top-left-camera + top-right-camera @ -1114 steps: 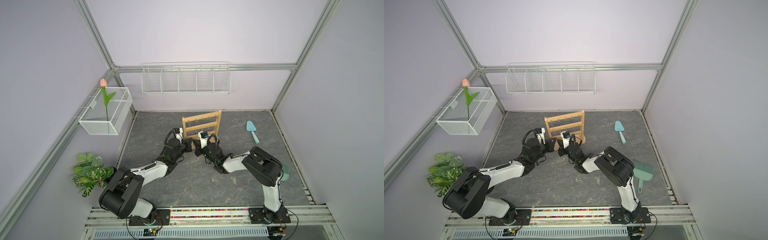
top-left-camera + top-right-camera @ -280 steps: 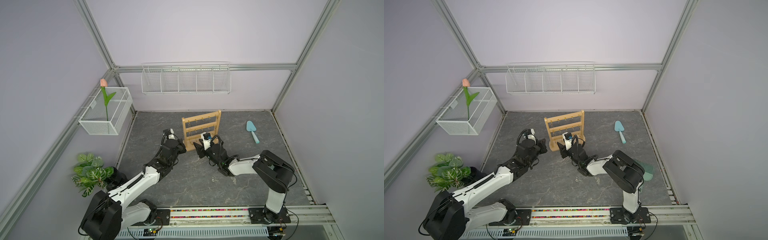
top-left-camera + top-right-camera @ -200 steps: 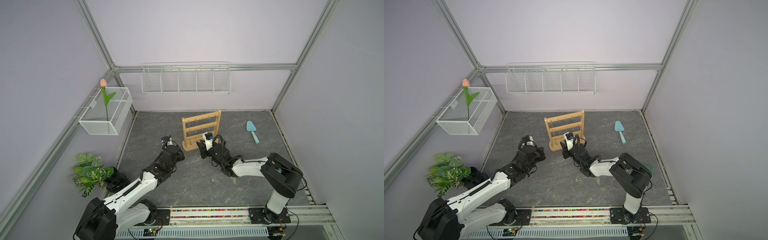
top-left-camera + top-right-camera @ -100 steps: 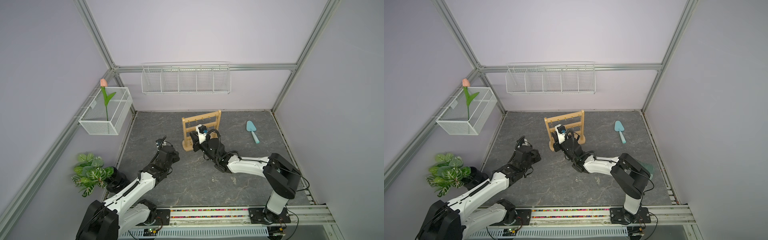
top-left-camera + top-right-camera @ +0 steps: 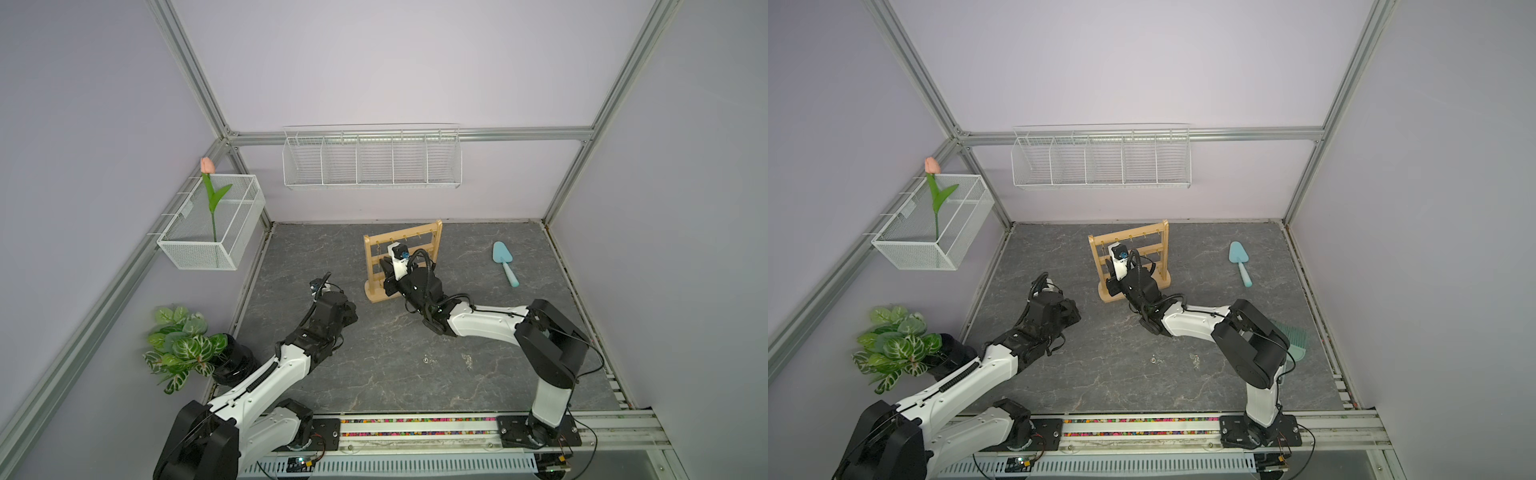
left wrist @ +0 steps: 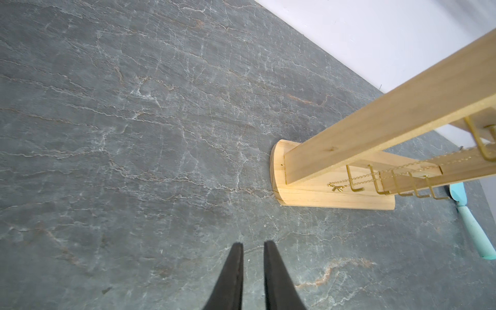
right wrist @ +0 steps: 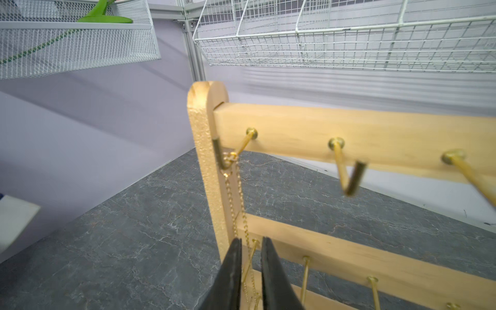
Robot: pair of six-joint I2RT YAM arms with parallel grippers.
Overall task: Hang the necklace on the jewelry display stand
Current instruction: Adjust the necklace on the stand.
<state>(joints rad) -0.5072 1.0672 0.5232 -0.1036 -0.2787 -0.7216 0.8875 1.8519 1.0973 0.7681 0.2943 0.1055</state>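
The jewelry display stand (image 5: 415,230) (image 5: 1142,229) is a light wooden rack with gold hooks, standing at the middle back of the floor. The necklace (image 7: 239,193), a thin gold chain, hangs from the end hook of the top bar beside an upright. Its bow pendant (image 6: 334,187) hangs low, just above the base. My right gripper (image 7: 251,239) (image 5: 382,268) is up against that upright near the second bar. Its jaws are a narrow gap apart, the chain shows in the gap, and contact is unclear. My left gripper (image 6: 253,244) (image 5: 352,313) hovers over bare floor left of the stand, narrowly open and empty.
A teal trowel (image 5: 503,262) lies to the right of the stand. A teal brush (image 5: 1293,340) sits behind the right arm. A white wire basket (image 5: 372,160) hangs on the back wall. A mesh basket with a tulip (image 5: 212,224) and a plant (image 5: 183,345) are on the left.
The left arm has drawn back from the stand toward the front left. The right gripper has risen to the stand's upper left, and its jaws have opened slightly.
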